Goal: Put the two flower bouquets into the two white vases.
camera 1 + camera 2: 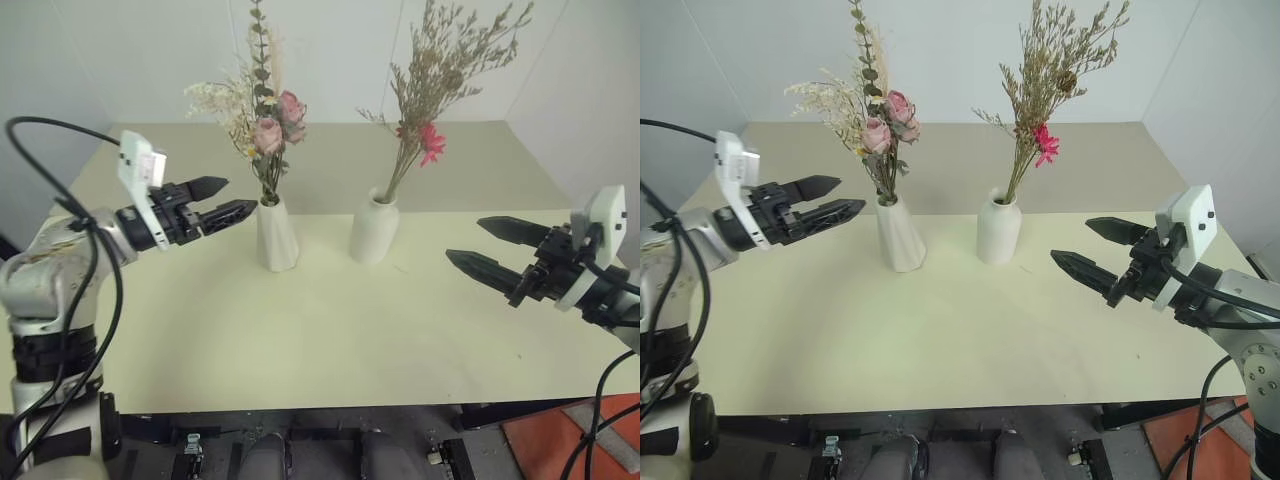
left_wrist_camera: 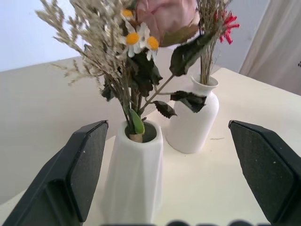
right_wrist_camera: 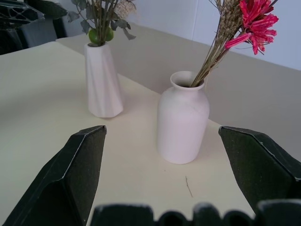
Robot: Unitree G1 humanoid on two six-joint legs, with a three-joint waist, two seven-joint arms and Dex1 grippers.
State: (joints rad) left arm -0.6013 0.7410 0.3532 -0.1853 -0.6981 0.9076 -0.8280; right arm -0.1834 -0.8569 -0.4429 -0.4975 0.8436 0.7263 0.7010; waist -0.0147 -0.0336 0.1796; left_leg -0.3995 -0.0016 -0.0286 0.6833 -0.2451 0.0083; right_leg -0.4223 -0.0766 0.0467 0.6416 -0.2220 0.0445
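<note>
The left gripper (image 1: 222,199) was held level above the table, its two black fingers spread apart with nothing between them, pointing inward toward the right arm's side. Its white wrist block stood tilted behind the fingers, with a black cable looping back over the forearm. The right gripper (image 1: 1087,245) was also level, fingers spread wide and empty, pointing inward toward the left gripper. The two grippers faced each other, well apart.

The middle of the table (image 1: 300,340) is blocked by two close-set vases: cone vase (image 1: 277,234), bottle vase (image 1: 375,228); bare tabletop surrounds them.
</note>
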